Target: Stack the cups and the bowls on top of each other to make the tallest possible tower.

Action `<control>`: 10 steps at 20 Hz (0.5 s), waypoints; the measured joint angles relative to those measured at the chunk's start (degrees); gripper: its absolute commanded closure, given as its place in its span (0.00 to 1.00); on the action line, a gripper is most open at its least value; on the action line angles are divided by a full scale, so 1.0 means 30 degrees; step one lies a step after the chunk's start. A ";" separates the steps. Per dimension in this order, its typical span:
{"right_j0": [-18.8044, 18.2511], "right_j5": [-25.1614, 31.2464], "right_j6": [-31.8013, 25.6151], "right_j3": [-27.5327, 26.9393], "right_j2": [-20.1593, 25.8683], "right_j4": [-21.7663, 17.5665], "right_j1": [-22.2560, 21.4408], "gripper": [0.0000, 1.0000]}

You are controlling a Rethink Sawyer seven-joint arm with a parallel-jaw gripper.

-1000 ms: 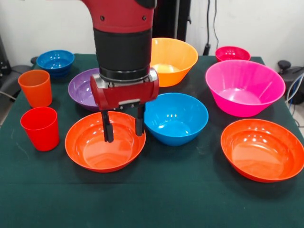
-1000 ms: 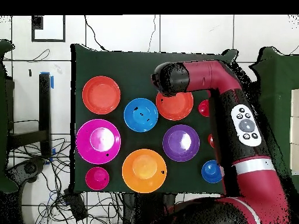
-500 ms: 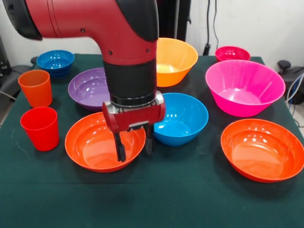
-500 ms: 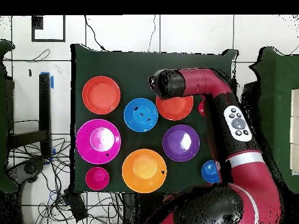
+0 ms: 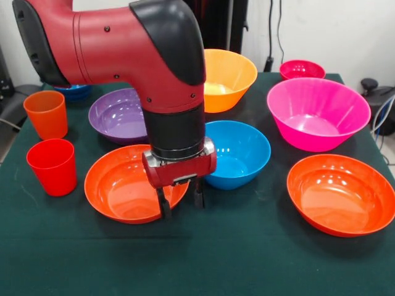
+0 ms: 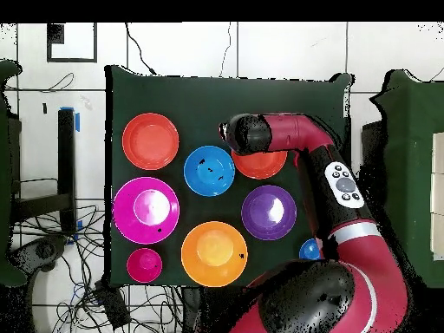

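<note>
My gripper [image 5: 182,205] is open and low at the near right rim of a shallow red-orange bowl [image 5: 120,185]. One finger stands right at the bowl's rim and the other just outside, beside the blue bowl [image 5: 241,151]. The orange cup [image 5: 46,114] and the red cup [image 5: 52,166] stand upright at the left. The large pink bowl [image 5: 318,111] sits at the right with nothing in it. From overhead the arm's wrist [image 6: 244,132] hides the gripper and covers part of the red-orange bowl [image 6: 263,165]; both cups are hidden there.
A purple bowl [image 5: 116,114], a yellow-orange bowl [image 5: 229,74], a small pink-red bowl [image 5: 302,69] and a second red-orange bowl [image 5: 342,194] sit singly on the green cloth. A small blue bowl [image 5: 75,93] peeks out behind the arm.
The gripper has moved from above the red-orange bowl's middle toward its near right rim and come lower. It stays open. No bowl or cup has moved.
</note>
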 measured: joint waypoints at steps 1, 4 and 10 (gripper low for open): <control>0.0024 -0.0091 0.0063 0.0028 -0.0127 0.0036 0.0026 0.00; 0.0193 -0.0441 0.0447 0.0166 -0.0688 0.0182 -0.0014 0.00; 0.0618 -0.0601 0.1505 0.0500 -0.1732 0.0454 -0.0596 0.00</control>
